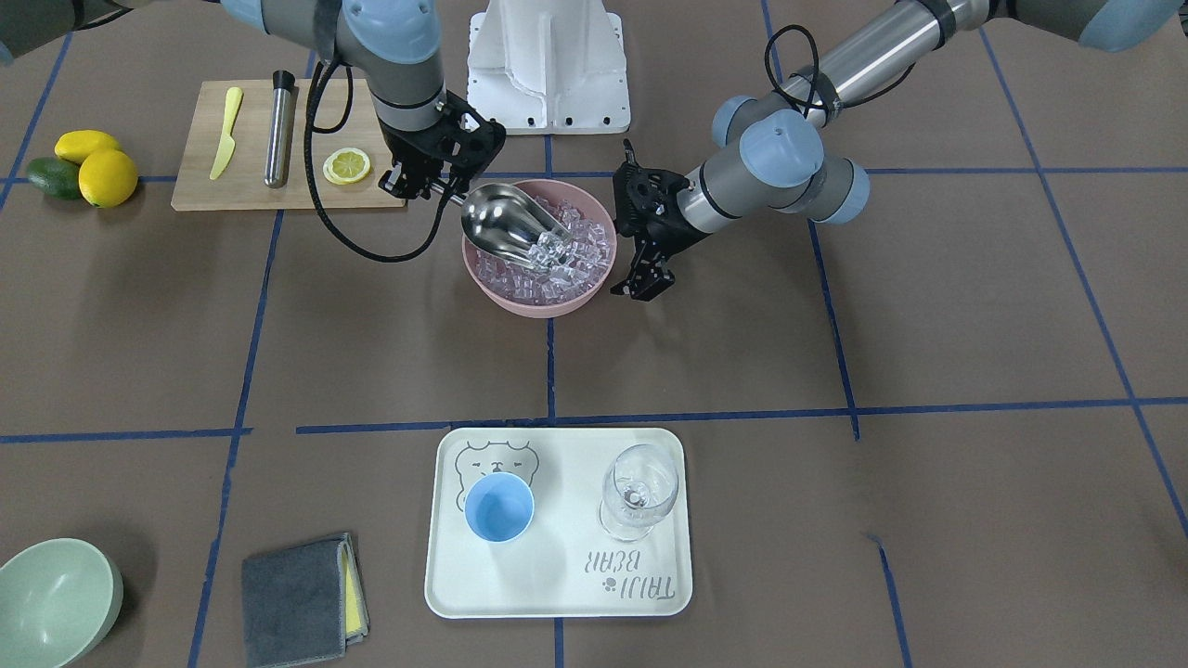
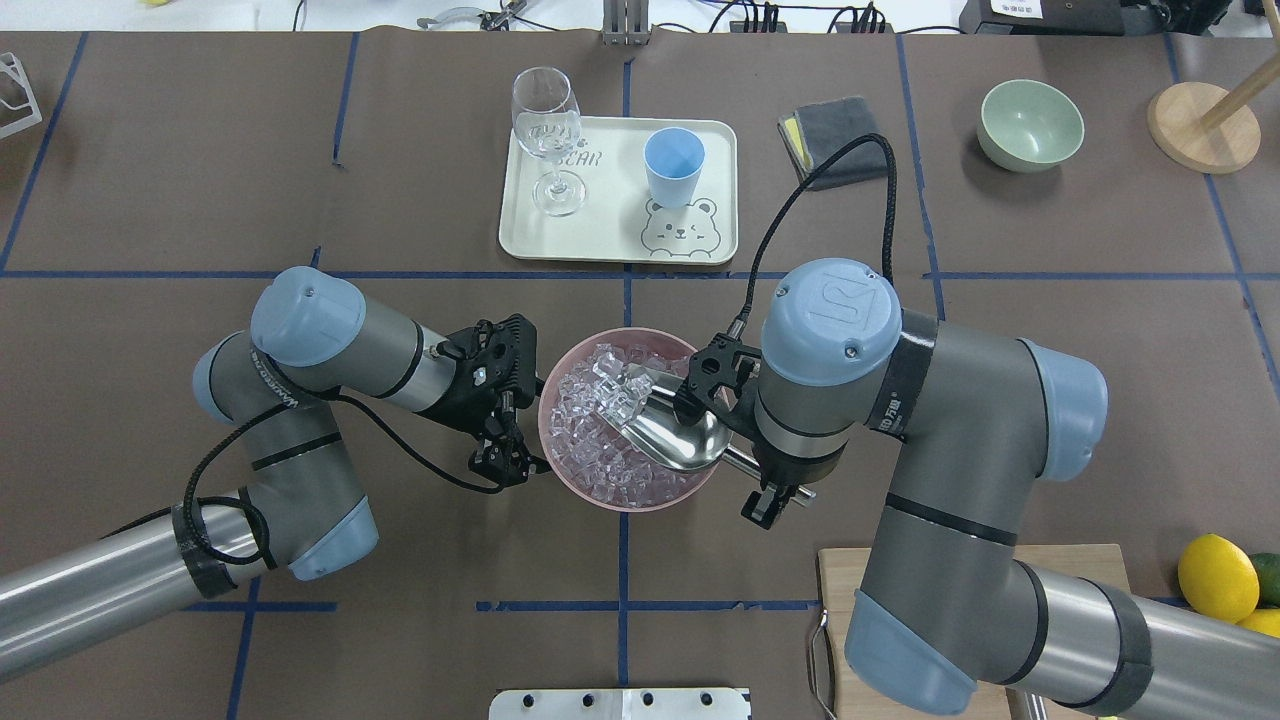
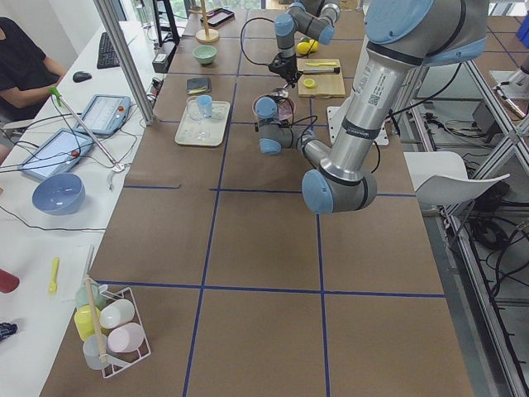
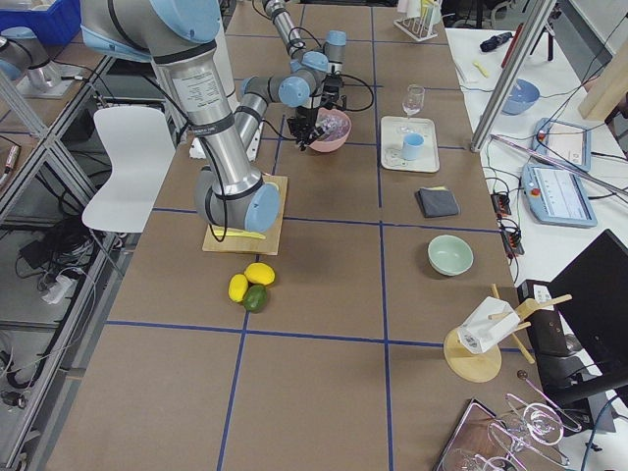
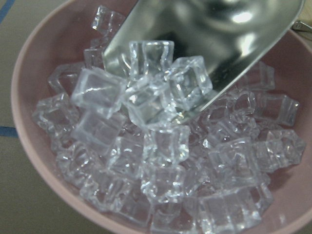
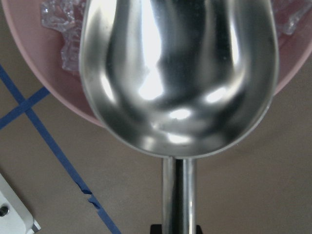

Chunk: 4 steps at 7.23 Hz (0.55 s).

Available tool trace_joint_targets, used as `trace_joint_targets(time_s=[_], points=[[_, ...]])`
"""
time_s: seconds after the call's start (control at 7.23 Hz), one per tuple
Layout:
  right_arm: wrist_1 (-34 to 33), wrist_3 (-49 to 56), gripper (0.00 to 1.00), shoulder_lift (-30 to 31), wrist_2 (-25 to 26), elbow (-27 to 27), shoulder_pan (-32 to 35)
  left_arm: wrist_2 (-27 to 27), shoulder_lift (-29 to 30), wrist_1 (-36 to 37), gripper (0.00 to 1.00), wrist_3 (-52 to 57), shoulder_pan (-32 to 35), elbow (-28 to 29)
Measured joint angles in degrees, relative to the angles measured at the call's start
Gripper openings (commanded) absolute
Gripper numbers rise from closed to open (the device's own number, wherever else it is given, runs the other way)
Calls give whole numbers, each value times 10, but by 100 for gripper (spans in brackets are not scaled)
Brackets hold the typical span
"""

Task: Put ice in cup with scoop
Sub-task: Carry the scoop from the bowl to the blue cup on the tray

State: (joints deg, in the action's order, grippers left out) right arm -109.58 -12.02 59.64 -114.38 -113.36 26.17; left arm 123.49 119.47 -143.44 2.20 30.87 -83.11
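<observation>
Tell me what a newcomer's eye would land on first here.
The shiny scoop, held in the right gripper, tilts into the pink bowl of ice at table centre, cubes on its lip. The blue cup stands empty on the white tray, beside a wine glass.

Both arms bend inward. The right pincer [image 1: 418, 183] clamps the scoop [image 1: 506, 223] by its handle, wrist tilted down; the left pincer [image 1: 640, 288] points downward, holding nothing.
</observation>
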Motion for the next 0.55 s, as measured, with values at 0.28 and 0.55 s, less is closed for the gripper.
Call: trace_joint_targets(time_s=[0.28, 0.55], points=[[7, -26, 0, 4, 1, -19, 0, 0, 0, 0, 100, 0, 1, -1], [10, -57, 0, 11, 3, -41, 1, 1, 0, 0, 100, 0, 3, -2]])
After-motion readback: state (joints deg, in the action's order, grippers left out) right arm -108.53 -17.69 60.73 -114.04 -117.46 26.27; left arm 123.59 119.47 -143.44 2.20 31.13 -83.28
